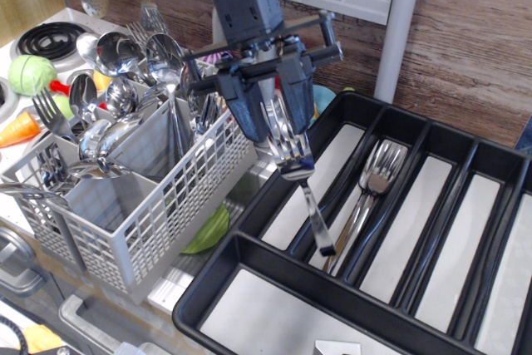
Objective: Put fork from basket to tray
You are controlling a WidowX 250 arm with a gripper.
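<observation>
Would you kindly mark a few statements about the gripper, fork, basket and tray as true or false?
1. The gripper holds a fork by its tined end, handle hanging down. True.
2. The held fork hangs over the basket. False: it hangs over the black tray.
3. Forks already lie in one tray compartment. True.
4. The basket is empty. False: spoons and other cutlery stand in it.
5. The tray sits left of the basket. False: it sits to the right.

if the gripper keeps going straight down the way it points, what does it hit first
Probably the tray: the held fork hangs handle-down from the gripper, its tip over the black divider beside the forks already there. Depth is unclear.
</observation>
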